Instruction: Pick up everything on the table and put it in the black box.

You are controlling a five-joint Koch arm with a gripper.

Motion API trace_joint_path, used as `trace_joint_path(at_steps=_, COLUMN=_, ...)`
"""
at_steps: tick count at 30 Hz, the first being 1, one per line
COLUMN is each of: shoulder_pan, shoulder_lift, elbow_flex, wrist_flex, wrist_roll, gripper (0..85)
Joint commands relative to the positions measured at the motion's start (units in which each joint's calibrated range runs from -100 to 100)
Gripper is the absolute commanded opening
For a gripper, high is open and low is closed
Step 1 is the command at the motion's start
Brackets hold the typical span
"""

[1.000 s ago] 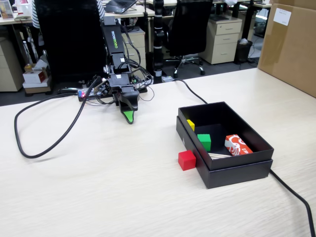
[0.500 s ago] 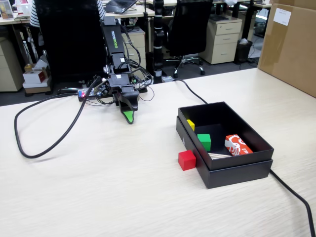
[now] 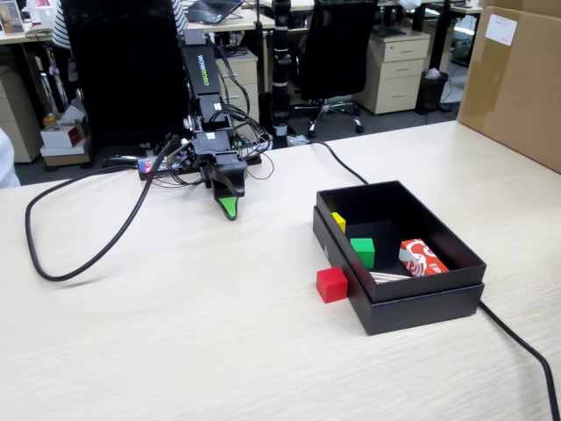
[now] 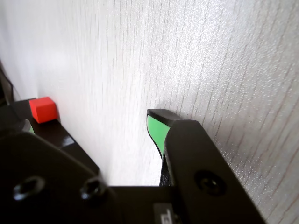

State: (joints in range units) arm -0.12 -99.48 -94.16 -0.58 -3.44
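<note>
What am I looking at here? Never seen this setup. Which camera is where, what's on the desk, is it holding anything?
It is a small hobby robot arm standing at the far edge of a pale wooden table. One picture comes from a fixed camera looking across the table at the arm. The other comes from a camera on the arm's wrist, looking down past its gripper at the tabletop.

On the table sits a shallow black box. Inside it are a green cube, a yellow cube and a red-and-white packet. A red cube lies on the table just outside the box, against its wall; the wrist view shows it too. A black cable loops across the table.

The gripper holds nothing. Both green-padded tips show, well apart, so it looks open.
</note>
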Motion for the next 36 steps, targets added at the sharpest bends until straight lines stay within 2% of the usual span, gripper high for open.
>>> trace_joint_path(at_steps=1, shoulder_pan=0.1, shoulder_lift=0.2, elbow_flex=-1.9, wrist_flex=-0.8, wrist_roll=-0.3, gripper=48.8)
trace_joint_path(at_steps=9, shoulder_pan=0.8, shoulder_lift=1.2, elbow_flex=0.9, wrist_flex=-2.1, wrist_roll=0.3, gripper=47.7)
trace_joint_path(at_steps=13, shoulder_pan=1.0, shoulder_lift=1.2, elbow_flex=11.2, wrist_flex=-14.1, wrist_roll=0.9, gripper=47.6)
trace_joint_path(at_steps=16, shoulder_pan=2.4, shoulder_lift=1.8, elbow_flex=26.1, wrist_flex=-29.3, wrist_roll=4.2, gripper=45.5)
trace_joint_path(at_steps=17, shoulder_pan=3.0, shoulder_lift=5.2, elbow_flex=35.3, wrist_flex=-35.5, wrist_roll=5.8, gripper=45.5)
trace_joint_path(at_steps=22, shoulder_pan=3.4, shoulder_lift=18.5, elbow_flex=59.0, wrist_flex=-46.0, wrist_roll=7.4, gripper=45.5)
trace_joint_path(at_steps=30, shoulder_pan=3.4, shoulder_lift=52.0, elbow_flex=94.5, wrist_flex=-51.3, wrist_roll=8.7, gripper=45.6)
trace_joint_path(at_steps=36, shoulder_pan=4.6, shoulder_lift=75.0, elbow_flex=107.4, wrist_flex=-51.3, wrist_roll=8.8, gripper=46.0)
